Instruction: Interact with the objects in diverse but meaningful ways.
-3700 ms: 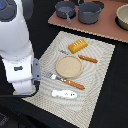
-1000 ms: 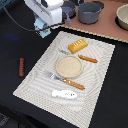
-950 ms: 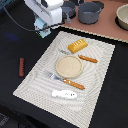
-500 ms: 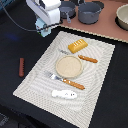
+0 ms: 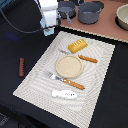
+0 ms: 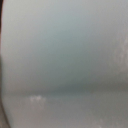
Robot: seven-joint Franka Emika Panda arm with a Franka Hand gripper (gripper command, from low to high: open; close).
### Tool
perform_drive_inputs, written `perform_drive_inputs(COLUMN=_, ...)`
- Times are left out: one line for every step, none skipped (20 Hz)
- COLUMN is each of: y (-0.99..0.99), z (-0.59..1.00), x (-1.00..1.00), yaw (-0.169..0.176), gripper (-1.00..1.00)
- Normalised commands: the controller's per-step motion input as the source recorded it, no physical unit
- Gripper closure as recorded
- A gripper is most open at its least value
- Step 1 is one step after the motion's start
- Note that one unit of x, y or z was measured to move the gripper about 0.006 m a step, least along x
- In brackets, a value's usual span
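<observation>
hanging over the far corner of a pale striped placemat [image 5: 30, 82] toward the exterior view's left, the white arm's end effector [image 5: 48, 31] sits low above the dark bench [image 5: 15, 45]. its fingers are hidden under the arm's body from this angle, and the wrist view is only a grey-blue blur, so though it is partly spread, i cannot tell whether it has anything in its hold.

on the mat, a golden scored bread loaf [image 5: 78, 45] lies near the far edge. just in front of it rests a round tan plate [image 5: 68, 66]. an orange-handled knife [image 5: 83, 57] lies between loaf and plate on the exterior view's right, and an orange-handled fork [image 5: 66, 80] lies along the plate's near side. nearer still is a small white speckled piece [image 5: 64, 94], apart from the fork.

off the mat, on the exterior view's left, a thin red-brown sausage [image 5: 21, 67] lies alone on the dark bench, well apart from the rest.

at the back, on a tan surface, stand two grey pots [image 5: 90, 12] side by side, with a pale bowl [image 5: 123, 16] at the exterior view's right edge.
</observation>
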Motion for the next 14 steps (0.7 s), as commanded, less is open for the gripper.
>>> perform_drive_inputs(y=0.27, z=-0.08, x=0.35, yaw=-0.107, gripper=1.0)
perform_drive_inputs(y=0.26, z=-0.04, x=0.45, yaw=-0.103, gripper=1.0)
perform_drive_inputs(y=0.25, z=-0.03, x=0.49, yaw=-0.096, gripper=1.0)
perform_drive_inputs(y=0.22, z=-0.03, x=0.47, yaw=-0.09, gripper=1.0)
perform_drive_inputs(y=0.16, z=-0.03, x=0.51, yaw=-0.076, gripper=1.0)
perform_drive_inputs(y=0.13, z=-0.06, x=0.51, yaw=-0.066, gripper=1.0)
perform_drive_inputs(y=0.12, z=-0.06, x=0.53, yaw=-0.066, gripper=1.0)
perform_drive_inputs(y=0.1, z=-0.06, x=0.57, yaw=-0.065, gripper=1.0)
perform_drive_inputs(y=0.1, z=-0.06, x=0.58, yaw=-0.07, gripper=1.0)
perform_drive_inputs(y=0.09, z=-0.06, x=0.59, yaw=-0.07, gripper=1.0)
perform_drive_inputs(y=0.07, z=-0.04, x=0.69, yaw=-0.075, gripper=1.0)
perform_drive_inputs(y=0.05, z=-0.03, x=0.69, yaw=-0.08, gripper=1.0)
perform_drive_inputs(y=0.05, z=0.0, x=0.79, yaw=-0.081, gripper=1.0)
perform_drive_inputs(y=0.06, z=0.0, x=0.82, yaw=-0.079, gripper=1.0)
